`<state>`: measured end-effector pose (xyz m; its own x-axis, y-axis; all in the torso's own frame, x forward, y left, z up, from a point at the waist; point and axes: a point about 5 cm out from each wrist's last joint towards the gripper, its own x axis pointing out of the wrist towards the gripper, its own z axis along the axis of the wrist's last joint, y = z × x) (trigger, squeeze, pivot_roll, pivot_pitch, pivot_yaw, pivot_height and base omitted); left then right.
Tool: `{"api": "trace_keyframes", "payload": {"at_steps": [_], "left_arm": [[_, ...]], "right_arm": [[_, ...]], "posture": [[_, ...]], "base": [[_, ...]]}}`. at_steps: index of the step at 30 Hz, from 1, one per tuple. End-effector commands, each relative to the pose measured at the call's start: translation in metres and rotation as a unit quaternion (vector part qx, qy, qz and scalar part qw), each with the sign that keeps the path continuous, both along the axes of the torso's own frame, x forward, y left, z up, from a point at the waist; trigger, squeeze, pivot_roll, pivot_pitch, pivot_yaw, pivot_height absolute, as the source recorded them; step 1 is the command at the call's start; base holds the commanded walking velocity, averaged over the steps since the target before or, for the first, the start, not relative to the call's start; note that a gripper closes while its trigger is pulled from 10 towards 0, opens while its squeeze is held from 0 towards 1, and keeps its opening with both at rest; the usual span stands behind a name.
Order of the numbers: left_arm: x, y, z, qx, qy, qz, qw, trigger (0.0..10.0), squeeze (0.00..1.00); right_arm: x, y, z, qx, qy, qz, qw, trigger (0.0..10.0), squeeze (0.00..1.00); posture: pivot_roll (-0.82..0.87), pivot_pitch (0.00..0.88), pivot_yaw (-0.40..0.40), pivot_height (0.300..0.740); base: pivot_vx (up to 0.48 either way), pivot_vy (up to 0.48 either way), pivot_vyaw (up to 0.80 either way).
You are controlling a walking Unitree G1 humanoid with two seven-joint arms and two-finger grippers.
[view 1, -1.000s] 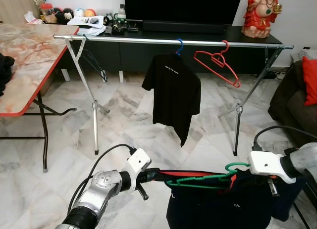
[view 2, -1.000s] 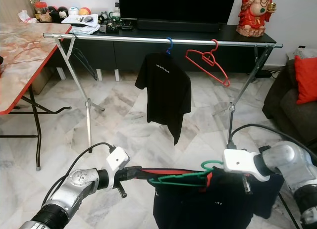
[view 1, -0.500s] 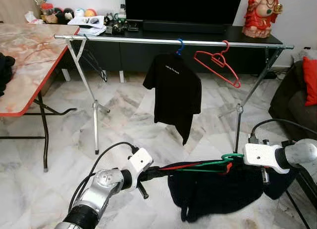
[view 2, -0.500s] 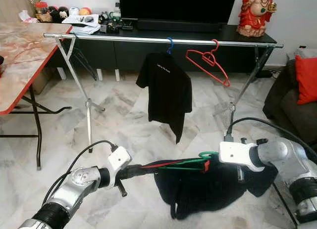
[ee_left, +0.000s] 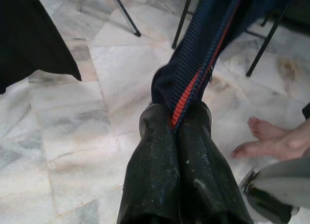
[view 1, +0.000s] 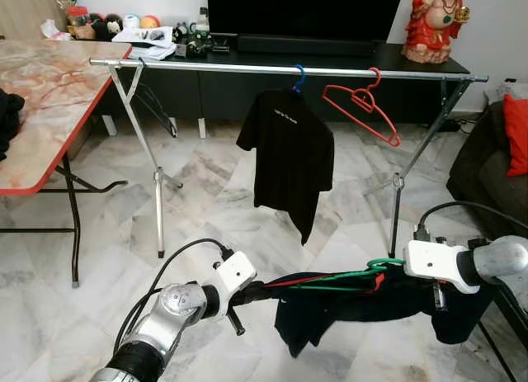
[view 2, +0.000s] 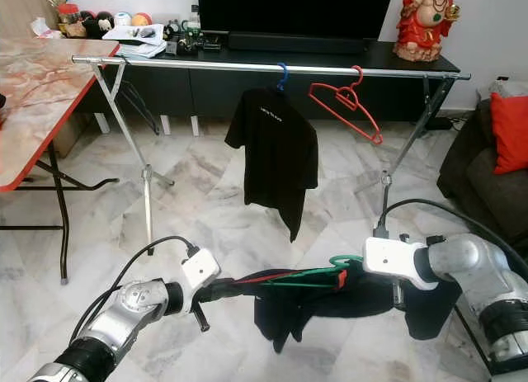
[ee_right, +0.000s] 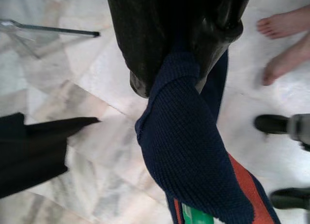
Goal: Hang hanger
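A green hanger (view 1: pixel 342 276) lies nearly level inside a navy garment (view 1: pixel 363 304) with a red stripe, held low in front of me. My left gripper (ee_left: pixel 175 118) is shut on the garment's ribbed striped edge. My right gripper (ee_right: pixel 186 59) is shut on the navy knit by the hanger's hook (view 1: pixel 381 263). Beyond stands a metal rack rail (view 1: pixel 206 66). On it hang a black T-shirt (view 1: pixel 289 155) on a blue hanger (view 1: pixel 299 75) and a bare red hanger (view 1: pixel 363 106).
A marble-topped table (view 1: pixel 41 93) stands at the left. A dark sofa with a red cushion (view 1: pixel 516 134) is at the right, and a TV console (view 1: pixel 330 52) sits behind the rack. A person's bare feet (ee_left: pixel 271 139) stand on the marble floor close to my grippers.
Both grippers have kept the garment and hanger at about the same height. The cloth now hangs stretched between them, with its hem off the frame's bottom edge.
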<state>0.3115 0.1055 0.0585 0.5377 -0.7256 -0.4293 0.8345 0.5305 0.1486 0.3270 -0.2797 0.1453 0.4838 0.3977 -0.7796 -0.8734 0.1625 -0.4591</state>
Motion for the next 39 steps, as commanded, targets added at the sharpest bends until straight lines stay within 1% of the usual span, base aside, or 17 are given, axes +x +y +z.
{"api": "trace_keyframes", "payload": {"at_steps": [1, 4, 9, 11, 14, 17, 19, 21, 26, 27, 28, 29, 32, 33, 36, 37, 39], "left_arm": [[-0.007, 0.027, -0.019, 0.055, 0.033, 0.027, 0.998, 0.0, 0.0], [-0.008, 0.028, -0.02, 0.064, 0.033, 0.025, 0.997, 0.0, 0.0], [-0.008, 0.031, -0.022, 0.084, 0.034, 0.017, 0.996, 0.0, 0.0], [-0.01, 0.034, -0.025, 0.103, 0.035, 0.011, 0.994, 0.0, 0.0], [-0.011, 0.035, -0.026, 0.108, 0.035, 0.008, 0.994, 0.0, 0.0], [-0.014, 0.036, -0.03, 0.128, 0.04, -0.006, 0.991, 0.0, 0.0], [-0.015, 0.037, -0.031, 0.133, 0.042, -0.009, 0.99, 0.0, 0.0], [-0.014, 0.037, -0.031, 0.133, 0.042, -0.009, 0.99, 0.0, 0.0], [-0.015, 0.038, -0.031, 0.138, 0.044, -0.016, 0.989, 0.0, 0.0], [-0.015, 0.039, -0.031, 0.14, 0.044, -0.017, 0.989, 0.0, 0.0], [-0.015, 0.041, -0.031, 0.145, 0.042, -0.015, 0.988, 0.0, 0.0], [-0.015, 0.041, -0.031, 0.146, 0.039, -0.013, 0.988, 0.0, 0.0], [-0.014, 0.042, -0.03, 0.146, 0.036, -0.008, 0.989, 0.0, 0.0], [-0.013, 0.042, -0.03, 0.147, 0.034, -0.007, 0.989, 0.0, 0.0], [-0.012, 0.041, -0.029, 0.147, 0.032, -0.006, 0.989, 0.0, 0.0], [-0.011, 0.041, -0.028, 0.147, 0.028, -0.005, 0.989, 0.0, 0.0], [-0.008, 0.041, -0.025, 0.146, 0.02, -0.001, 0.989, 0.0, 0.0]], "right_arm": [[0.006, -0.025, 0.019, -0.024, -0.058, -0.072, 0.995, 0.0, 0.0], [0.008, -0.026, 0.019, -0.035, -0.071, -0.085, 0.993, 0.0, 0.0], [0.011, -0.022, 0.017, -0.026, -0.086, -0.089, 0.992, 0.0, 0.0], [0.017, -0.009, 0.023, 0.058, -0.099, -0.097, 0.989, 0.0, 0.0], [0.018, -0.007, 0.024, 0.065, -0.101, -0.095, 0.988, 0.0, 0.0], [0.023, 0.001, 0.029, 0.128, -0.11, -0.114, 0.979, 0.0, 0.0], [0.024, 0.004, 0.03, 0.15, -0.111, -0.117, 0.975, 0.0, 0.0], [0.023, 0.007, 0.025, 0.14, -0.106, -0.109, 0.978, 0.0, 0.0], [0.023, 0.01, 0.021, 0.149, -0.101, -0.117, 0.977, 0.0, 0.0], [0.021, 0.012, 0.016, 0.153, -0.079, -0.109, 0.979, 0.0, 0.0], [0.012, 0.02, 0.007, 0.158, -0.033, -0.064, 0.985, 0.0, 0.0], [0.005, 0.025, 0.003, 0.164, -0.007, -0.034, 0.986, 0.0, 0.0], [-0.009, 0.034, -0.002, 0.189, 0.049, 0.019, 0.981, 0.0, 0.0], [-0.011, 0.034, -0.003, 0.189, 0.055, 0.024, 0.98, 0.0, 0.0], [-0.006, 0.03, -0.004, 0.167, 0.034, 0.006, 0.985, 0.0, 0.0], [-0.007, 0.025, -0.008, 0.135, 0.038, 0.003, 0.99, 0.0, 0.0], [-0.01, 0.02, -0.013, 0.104, 0.051, 0.002, 0.993, 0.0, 0.0]], "posture": [[-0.08, 0.086, -0.067, 0.74], [-0.08, 0.089, -0.067, 0.74], [-0.08, 0.092, -0.066, 0.74], [-0.08, 0.094, -0.066, 0.74], [-0.08, 0.095, -0.065, 0.74], [-0.08, 0.095, -0.065, 0.74], [-0.08, 0.094, -0.065, 0.74], [-0.08, 0.095, -0.065, 0.74], [-0.08, 0.096, -0.064, 0.74], [-0.08, 0.096, -0.063, 0.74], [-0.07, 0.097, -0.063, 0.74], [-0.07, 0.097, -0.063, 0.74], [-0.07, 0.098, -0.064, 0.74], [-0.07, 0.097, -0.064, 0.74], [-0.08, 0.097, -0.062, 0.74], [-0.08, 0.098, -0.062, 0.74], [-0.07, 0.096, -0.065, 0.74]], "base": [[0.0, 0.0, 0.0], [0.0, 0.0, 0.0], [0.0, 0.0, 0.0], [0.0, 0.0, 0.0], [0.0, 0.0, 0.0], [0.0, 0.0, 0.0], [0.0, 0.0, 0.0], [0.0, 0.0, 0.0], [0.0, 0.0, 0.0], [0.0, 0.0, 0.0], [0.0, 0.0, 0.0], [0.0, 0.0, 0.0], [0.0, 0.0, 0.0], [0.0, 0.0, 0.0], [0.0, 0.0, 0.0], [0.0, 0.0, 0.0], [0.0, 0.0, 0.0]]}}
